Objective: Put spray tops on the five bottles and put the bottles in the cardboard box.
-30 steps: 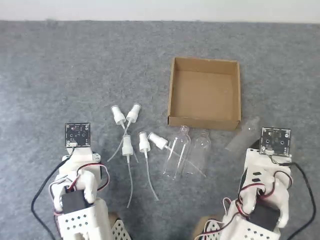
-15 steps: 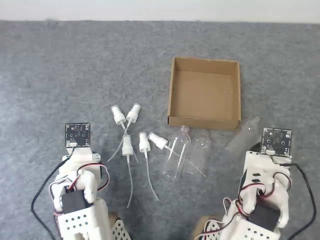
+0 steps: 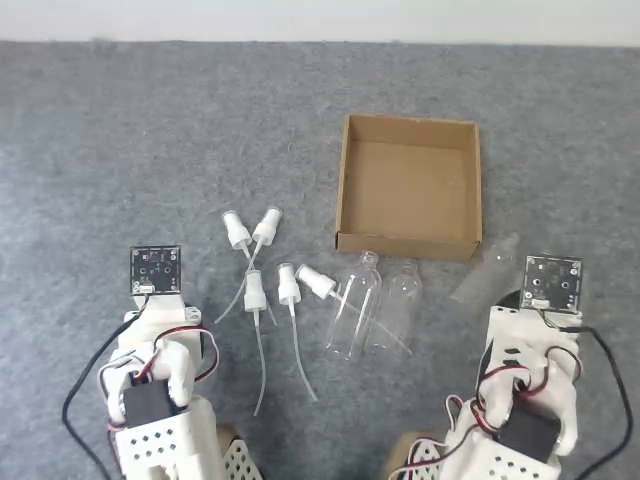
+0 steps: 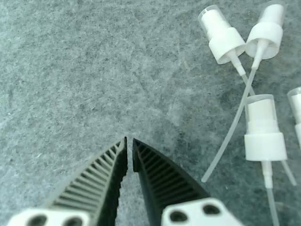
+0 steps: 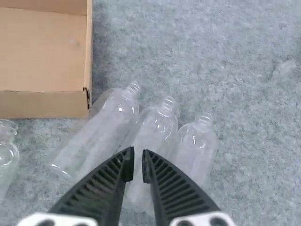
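A gray carpet (image 3: 150, 130) covers the whole table. From above, the brown cardboard box (image 3: 409, 244) sits at about 1 o'clock from the middle. It is open on top and has nothing in it.

The left arm (image 3: 155, 380) is down at 7 o'clock and the right arm (image 3: 525, 380) is at 5 o'clock. The left claw (image 4: 129, 146) hangs over bare carpet, and its two black fingers are pressed almost together with nothing between them. The right claw (image 5: 138, 157) is pressed almost together too, and it holds nothing.

The bottles are see-through plastic and have no tops on. Two bottles (image 3: 355, 305) lie side by side in the middle, just at 6 o'clock of the box, with their necks pointing at it. One more bottle (image 3: 485, 268) lies at the box's 5 o'clock corner, partly under the right arm. The right wrist view shows three bottles (image 5: 153, 129) lying side by side under the right claw.

Five white spray tops (image 3: 254, 291) with long thin tubes lie in a loose bunch at 9 o'clock of the two middle bottles. Two of them (image 3: 237, 231) cross tubes at the far end.

Since a second ago, the right arm has shifted a tiny bit. The left arm, box, bottles and spray tops have stayed put.
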`<state>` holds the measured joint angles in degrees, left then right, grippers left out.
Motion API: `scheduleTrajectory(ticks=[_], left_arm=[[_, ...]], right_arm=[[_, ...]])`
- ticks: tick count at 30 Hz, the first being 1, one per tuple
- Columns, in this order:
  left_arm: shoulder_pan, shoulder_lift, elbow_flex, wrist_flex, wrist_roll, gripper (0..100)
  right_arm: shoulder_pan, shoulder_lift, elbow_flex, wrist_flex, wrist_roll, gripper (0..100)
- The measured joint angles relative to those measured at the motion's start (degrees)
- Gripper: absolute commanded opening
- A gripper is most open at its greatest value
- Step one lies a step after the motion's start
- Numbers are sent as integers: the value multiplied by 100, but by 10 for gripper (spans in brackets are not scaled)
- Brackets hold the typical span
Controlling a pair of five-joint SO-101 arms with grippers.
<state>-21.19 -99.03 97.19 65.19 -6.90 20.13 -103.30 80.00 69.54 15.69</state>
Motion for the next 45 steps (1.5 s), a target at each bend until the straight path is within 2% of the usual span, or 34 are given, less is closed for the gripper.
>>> scheduleTrajectory(ticks=[24, 32, 45], left_arm=[[0, 0, 0, 0, 0, 13], [0, 0, 0, 0, 0, 13], [0, 0, 0, 0, 0, 13]], right_arm=[[0, 0, -18, 0, 0, 7], [0, 26, -738, 0, 0, 7], [0, 3560, -2796, 0, -9, 7]])
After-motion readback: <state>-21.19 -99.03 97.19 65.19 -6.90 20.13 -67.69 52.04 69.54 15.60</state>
